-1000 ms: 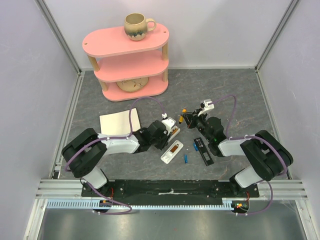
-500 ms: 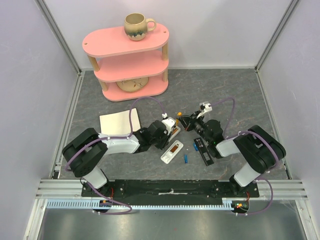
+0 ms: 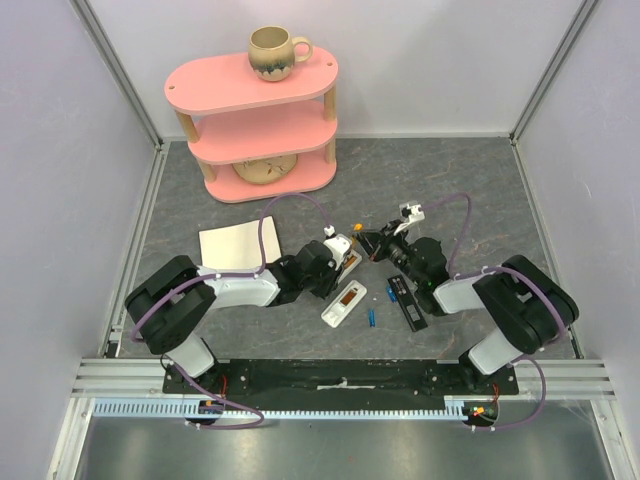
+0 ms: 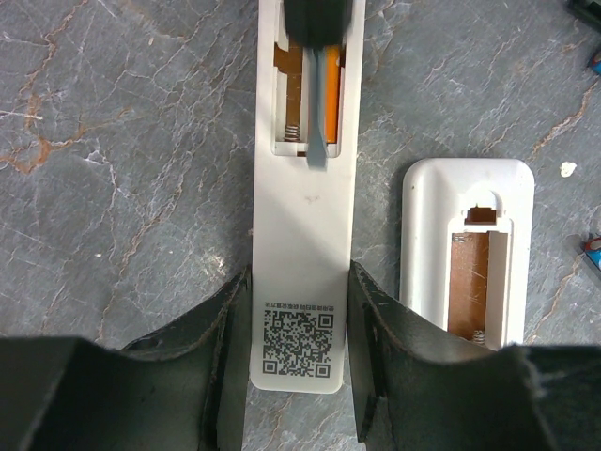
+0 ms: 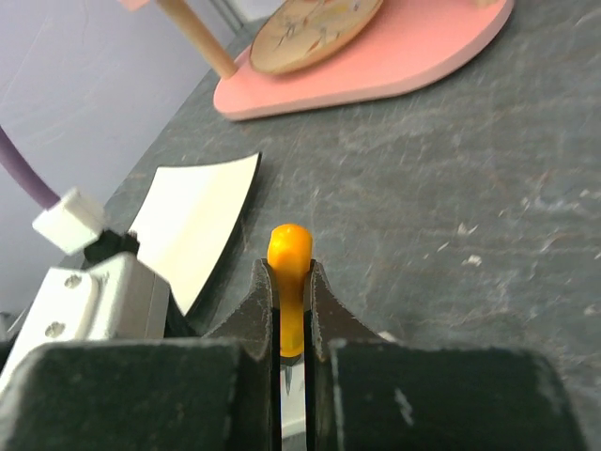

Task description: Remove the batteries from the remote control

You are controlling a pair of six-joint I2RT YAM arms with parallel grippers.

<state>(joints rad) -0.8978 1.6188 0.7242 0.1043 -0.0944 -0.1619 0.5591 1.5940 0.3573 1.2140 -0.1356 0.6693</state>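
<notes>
So you're about to pry: your right fingers [image 5: 252,315] are pinching the orange screwdriver [image 5: 288,252], tip down just above the open bay of the white remote [image 4: 302,235], which your left fingers [image 4: 218,338] squeeze by its sides. Two blue batteries lie loose on the counter [image 3: 480,190], lower right of both. Can't tell if one's left inside, so lever gently

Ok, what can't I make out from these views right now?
- Left wrist: two blue batteries, cut off by the right edge.
- Left wrist: whether another cell remains in the held remote; the screwdriver covers much of the opening.
- Right wrist: the screwdriver's tip, hidden behind the right gripper and its own fingers.
- Top external: the held remote's inside, too small to read.
</notes>
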